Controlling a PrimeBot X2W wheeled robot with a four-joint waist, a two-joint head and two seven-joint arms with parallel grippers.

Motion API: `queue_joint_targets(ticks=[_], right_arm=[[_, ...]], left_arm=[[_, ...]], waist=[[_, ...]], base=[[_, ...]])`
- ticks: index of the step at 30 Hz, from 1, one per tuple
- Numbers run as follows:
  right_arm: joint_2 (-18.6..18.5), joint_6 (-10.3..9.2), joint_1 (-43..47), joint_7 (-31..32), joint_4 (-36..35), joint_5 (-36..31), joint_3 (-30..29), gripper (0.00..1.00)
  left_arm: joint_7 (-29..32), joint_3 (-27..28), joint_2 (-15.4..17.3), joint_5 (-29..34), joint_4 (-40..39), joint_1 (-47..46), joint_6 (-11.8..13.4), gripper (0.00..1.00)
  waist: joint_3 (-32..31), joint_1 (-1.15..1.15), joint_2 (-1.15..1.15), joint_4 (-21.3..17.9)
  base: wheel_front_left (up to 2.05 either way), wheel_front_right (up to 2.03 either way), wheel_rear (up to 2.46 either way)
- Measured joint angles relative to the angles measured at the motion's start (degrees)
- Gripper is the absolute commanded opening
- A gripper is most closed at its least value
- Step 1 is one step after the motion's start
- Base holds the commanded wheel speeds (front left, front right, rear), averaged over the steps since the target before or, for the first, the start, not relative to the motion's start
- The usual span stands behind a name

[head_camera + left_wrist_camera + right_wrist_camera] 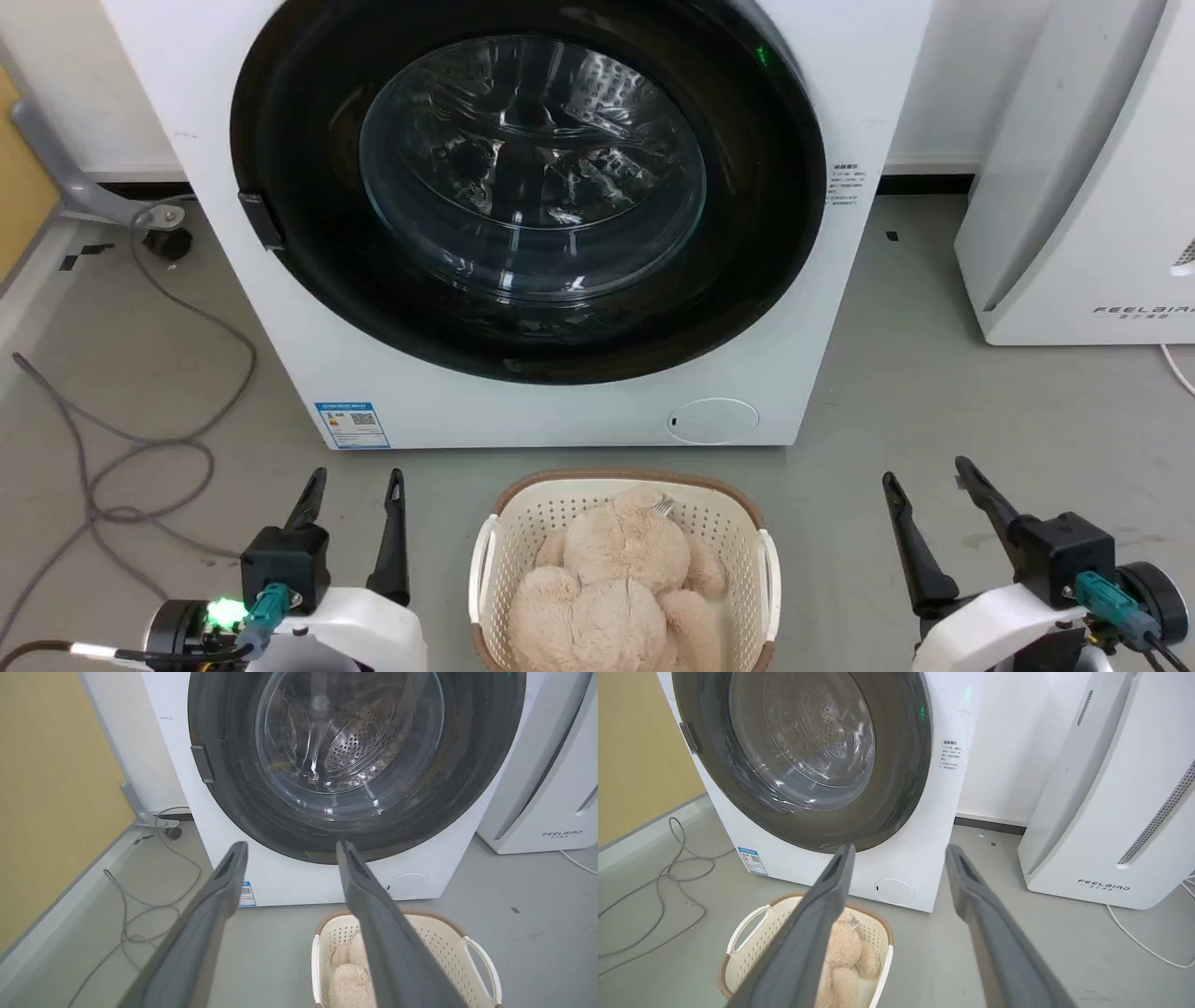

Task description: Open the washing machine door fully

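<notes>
**Black-rimmed door closed, both grippers spread and held clear of it**

Head view: the washing machine stands on the grey floor; the washing machine door lies closed against its white front, the glass bowl showing the perforated drum behind; a small dark catch sits on the door's left edge. The left gripper is at lower left, fingers parted and empty, below the blue label and apart from the machine; the right gripper is at lower right, fingers likewise spread and empty, off the machine's right corner and well apart from the door. Between the two grippers stands a cream basket holding a beige plush toy, just in front of the round white flap. In the left wrist view the fingertips of the left gripper point at the door's lower rim without touching it; in the right wrist view the right gripper points at the machine's lower right front. A white appliance stands to the right; a grey cable trails to the left.
</notes>
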Motion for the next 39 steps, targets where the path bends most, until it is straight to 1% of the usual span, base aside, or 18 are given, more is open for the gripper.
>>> queue_joint_targets(ticks=[5, 6, 7, 15, 25, 31, 39], right_arm=[[0.00, 0.00, 0.03, -0.32, 0.07, 0.60, -0.12, 1.00], [0.00, 0.00, 0.03, -0.47, 0.09, 0.79, -0.13, 0.39], [0.00, 0.00, 0.03, -0.52, 0.10, 0.97, -0.15, 0.00], [0.00, 0.00, 0.04, -1.23, 0.23, 2.34, -0.41, 0.00], [0.00, -0.01, -0.01, -2.94, 1.23, 12.82, -0.12, 0.00], [0.00, -0.01, -0.37, -3.59, 1.67, 21.23, -0.65, 0.00], [0.00, -0.01, -3.92, -4.64, 3.20, 30.45, -1.97, 0.00]], left_arm=[[-0.52, -0.57, 0.00, -0.31, 0.16, 0.00, 0.02, 1.00], [-0.58, -0.66, 0.00, -0.44, 0.22, 0.00, 0.03, 1.00], [-0.59, -0.71, 0.00, -0.46, 0.27, -0.01, 0.03, 1.00], [-1.59, -1.32, 0.00, -1.12, 0.99, -0.03, 0.22, 1.00], [-2.86, -2.48, -0.01, -2.13, 1.56, -0.91, 0.55, 1.00], [-3.57, -2.87, -0.01, -2.66, 1.85, -1.21, 0.76, 1.00], [-4.61, -3.45, 0.00, -3.39, 2.05, -2.42, 1.25, 1.00]], waist=[[0.02, 0.00, 0.00, -0.03], [0.02, 0.00, 0.00, -0.04], [0.04, 0.00, 0.00, -0.05], [0.25, 0.00, 0.00, -0.09], [0.65, 0.00, 0.00, -0.25], [1.22, 0.00, 0.00, -0.44], [2.30, 0.00, 0.00, -0.61]], base=[[0.00, 0.00, 0.00], [0.00, 0.00, 0.00], [0.00, 0.00, 0.00], [0.00, 0.00, 0.00], [0.00, 0.00, 0.00], [0.00, 0.00, 0.00], [0.00, 0.00, 0.00]])
